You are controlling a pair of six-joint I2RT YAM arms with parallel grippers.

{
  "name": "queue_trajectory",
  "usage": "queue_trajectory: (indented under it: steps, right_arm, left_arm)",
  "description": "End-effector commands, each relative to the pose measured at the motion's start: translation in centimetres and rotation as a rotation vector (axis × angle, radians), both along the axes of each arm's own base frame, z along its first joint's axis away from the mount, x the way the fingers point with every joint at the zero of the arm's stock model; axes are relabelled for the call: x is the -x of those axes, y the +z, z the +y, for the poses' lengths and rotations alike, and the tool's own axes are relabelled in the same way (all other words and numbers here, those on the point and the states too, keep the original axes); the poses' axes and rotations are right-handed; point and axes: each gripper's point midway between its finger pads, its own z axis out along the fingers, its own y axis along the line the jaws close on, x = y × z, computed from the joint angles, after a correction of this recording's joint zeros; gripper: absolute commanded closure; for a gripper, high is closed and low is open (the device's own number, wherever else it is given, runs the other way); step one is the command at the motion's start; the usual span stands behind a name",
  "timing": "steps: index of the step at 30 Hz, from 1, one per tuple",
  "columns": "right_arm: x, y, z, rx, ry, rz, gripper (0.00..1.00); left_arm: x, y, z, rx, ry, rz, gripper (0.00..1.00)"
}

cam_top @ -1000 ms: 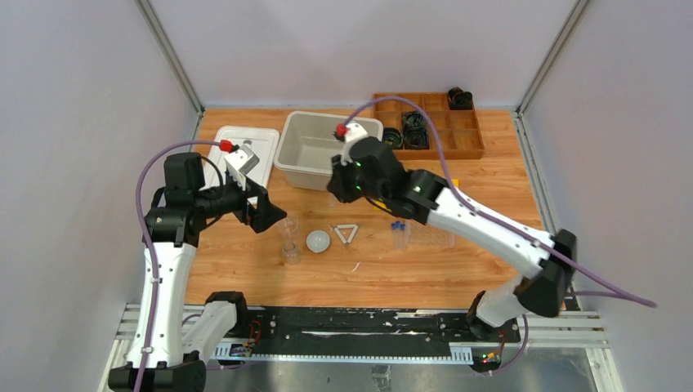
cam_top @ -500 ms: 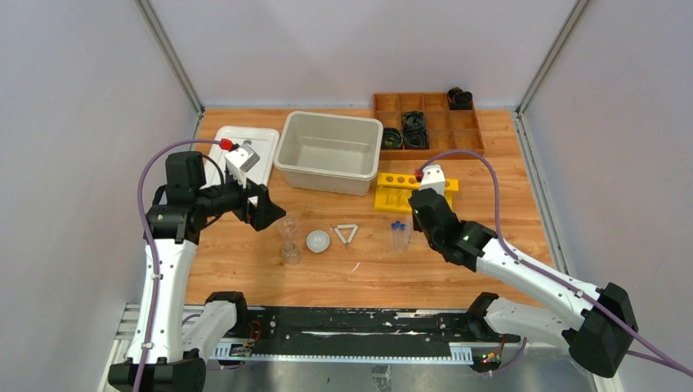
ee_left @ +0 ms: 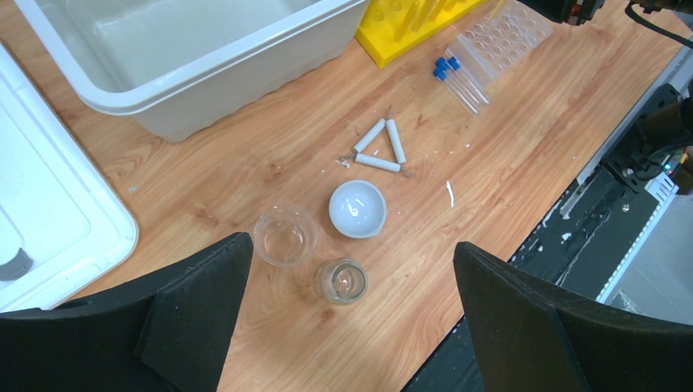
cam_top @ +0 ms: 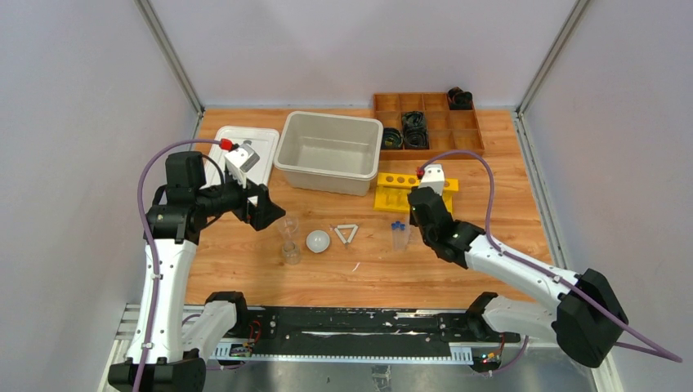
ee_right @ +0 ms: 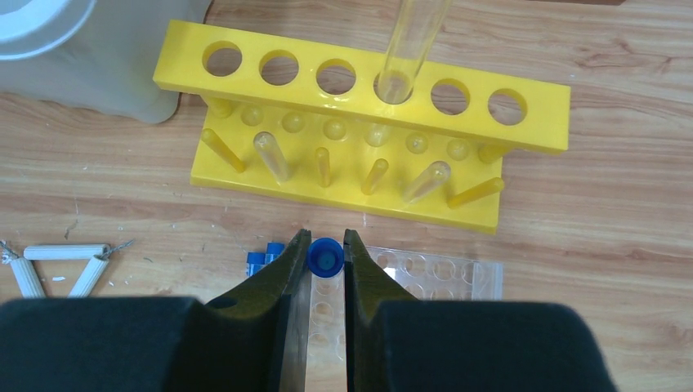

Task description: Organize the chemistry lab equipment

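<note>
Two clear glass beakers (ee_left: 283, 237) (ee_left: 342, 280) stand on the wood below my left gripper (ee_left: 350, 247), which hangs open and empty above them (cam_top: 266, 214). A white round dish (cam_top: 318, 241) and a white triangle frame (cam_top: 346, 234) lie just to their right. My right gripper (ee_right: 325, 245) is shut on a blue-capped tube (ee_right: 325, 256), its cap showing between the fingertips. Two more blue-capped tubes (ee_right: 261, 256) lie just left of that gripper. A clear tube (ee_right: 413, 45) stands in the yellow rack (ee_right: 359, 90) ahead of it.
A grey bin (cam_top: 329, 151) and a white tray (cam_top: 233, 151) sit at the back left. A wooden compartment box (cam_top: 429, 122) with black cables is at the back right. A clear well plate (ee_right: 433, 273) lies under the right gripper. A small white sliver (ee_left: 449, 193) lies near the front edge.
My right arm swung from over the bin and rack down to the blue-capped tubes in front of the yellow rack, then barely shifted. The left arm has not moved.
</note>
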Motion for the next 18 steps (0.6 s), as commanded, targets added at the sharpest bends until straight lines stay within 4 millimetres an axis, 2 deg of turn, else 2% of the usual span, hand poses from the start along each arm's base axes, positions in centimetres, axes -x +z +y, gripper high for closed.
queue_trajectory:
  steps: [1, 12, 18]
  right_arm:
    - [-0.5, -0.6, 0.5, -0.058, -0.008, -0.009, 1.0]
    - [-0.1, -3.6, 0.3, -0.039, -0.015, 0.042, 1.0]
    - [0.0, -4.2, 0.0, -0.02, -0.024, 0.044, 1.0]
  left_arm:
    - [-0.2, 0.7, 0.2, -0.01, 0.006, -0.036, 0.0]
    - [-0.3, 1.1, 0.2, -0.015, 0.009, -0.048, 0.0]
    - [-0.3, 1.1, 0.2, -0.014, 0.009, -0.048, 0.0]
